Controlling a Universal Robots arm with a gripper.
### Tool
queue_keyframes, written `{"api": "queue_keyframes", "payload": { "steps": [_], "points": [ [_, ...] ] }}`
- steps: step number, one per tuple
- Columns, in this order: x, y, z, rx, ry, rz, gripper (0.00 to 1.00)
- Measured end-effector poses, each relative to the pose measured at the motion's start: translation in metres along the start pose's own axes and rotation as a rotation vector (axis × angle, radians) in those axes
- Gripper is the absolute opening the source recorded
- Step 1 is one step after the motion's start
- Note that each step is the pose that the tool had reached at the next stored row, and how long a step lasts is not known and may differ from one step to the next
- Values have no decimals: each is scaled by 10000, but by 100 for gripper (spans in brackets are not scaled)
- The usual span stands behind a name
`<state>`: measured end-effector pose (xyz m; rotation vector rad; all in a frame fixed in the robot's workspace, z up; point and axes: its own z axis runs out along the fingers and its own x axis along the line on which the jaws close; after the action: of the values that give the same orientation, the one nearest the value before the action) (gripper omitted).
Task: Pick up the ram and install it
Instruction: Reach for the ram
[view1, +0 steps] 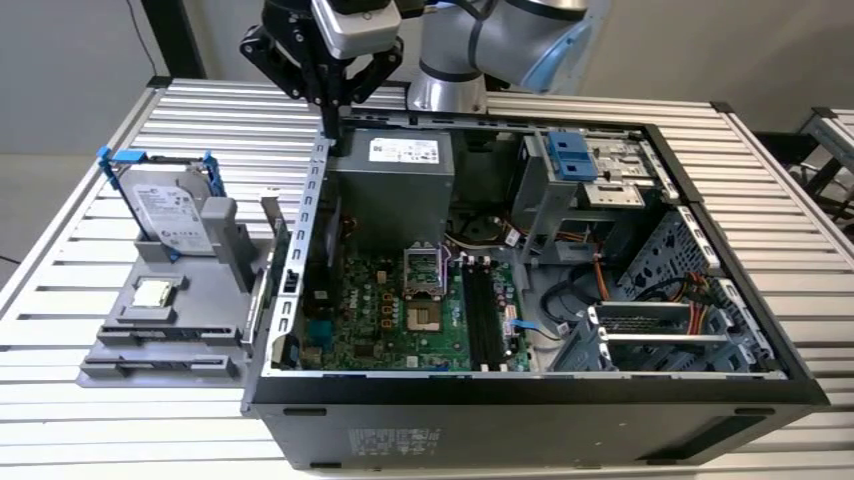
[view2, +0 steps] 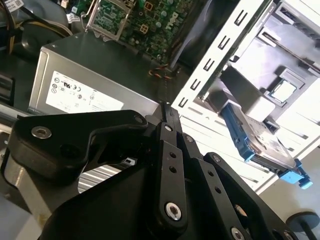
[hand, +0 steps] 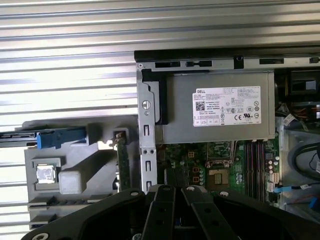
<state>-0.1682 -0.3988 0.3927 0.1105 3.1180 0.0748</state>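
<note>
Hovering over an edge of the open black computer case (view1: 534, 392), the black end effector (view1: 334, 130) looks closed and empty. The thin bluish-green expansion card (hand: 122, 161) stands apart from it in a grey holder (hand: 80, 145) just outside that case.

PC case (view1: 534, 405) open | PSU (view1: 394, 185) inside | HDD (view1: 167, 215) standing in gray holder (view1: 160, 345) | CPU (view1: 154, 292) on holder

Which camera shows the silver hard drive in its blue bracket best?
The exterior view: the silver hard drive in its blue bracket stands upright, its labelled face showing. The second wrist view catches it obliquely; the first wrist view sees it edge-on.
</note>
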Motion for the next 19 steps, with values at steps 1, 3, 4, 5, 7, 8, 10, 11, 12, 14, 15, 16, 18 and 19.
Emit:
{"api": "queue_keyframes", "payload": {
  "steps": [1,3,4,5,7,8,10,11,12,14,15,16,18,19],
  "points": [
    [5,0,0,0,0,0,0],
    [15,-1,0,0,0,0,0],
    [20,-2,0,0,0,0,0],
    [26,-2,-1,0,0,0,0],
    [37,-3,0,-1,-1,-1,0],
    [42,-3,0,-1,-1,0,0],
    [51,-4,-1,0,0,-1,0],
    [55,-4,-1,0,0,0,0],
    [58,-4,-1,-1,0,-1,0],
    [65,-5,-1,0,0,-1,0],
    [68,-5,-1,0,0,0,0],
    [72,-5,-1,-1,0,0,0],
    [77,-6,-2,0,0,-1,0],
    [79,-6,-2,0,0,-1,0]
  ]
}}
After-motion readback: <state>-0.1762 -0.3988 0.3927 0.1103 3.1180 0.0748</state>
